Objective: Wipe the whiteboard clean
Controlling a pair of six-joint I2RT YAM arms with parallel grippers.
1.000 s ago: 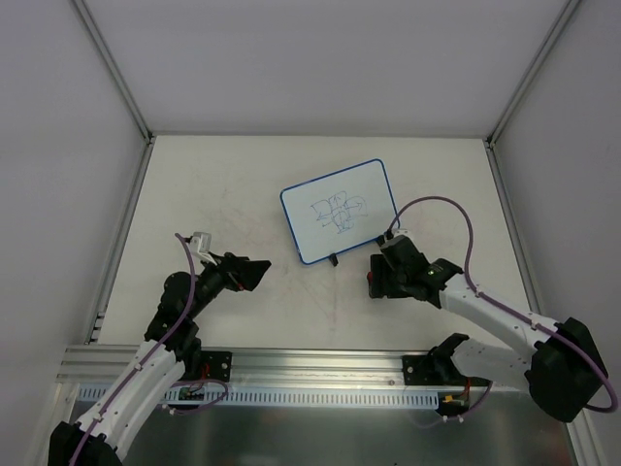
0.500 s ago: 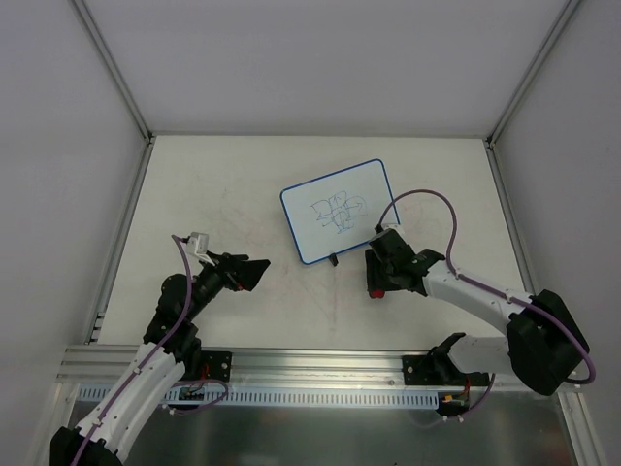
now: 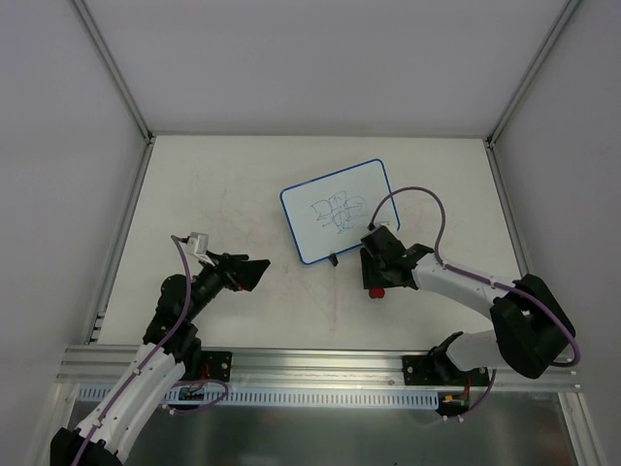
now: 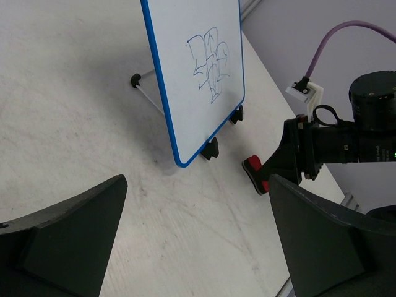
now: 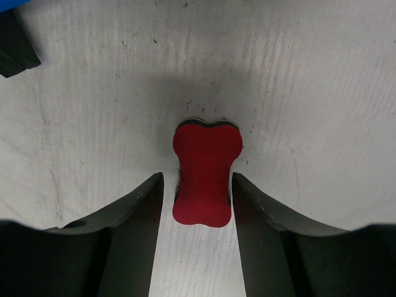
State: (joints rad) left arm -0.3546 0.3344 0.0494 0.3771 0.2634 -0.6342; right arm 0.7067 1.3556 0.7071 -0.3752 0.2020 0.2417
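Whiteboard (image 3: pixel 337 211) carried scribbles. Right tool (image 5: pixel 198 185) straddled the red eraser (image 5: pixel 204 167) at board's 5 o'clock, clamp unclear; needed a square squeeze mid-body. Left tool (image 4: pixel 195 241) apart.

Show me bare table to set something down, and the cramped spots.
Bare: the table left of the whiteboard; the strip behind the board; the near middle between the left gripper and the right gripper. Cramped: at the board's near edge, where the right gripper straddles the red eraser.
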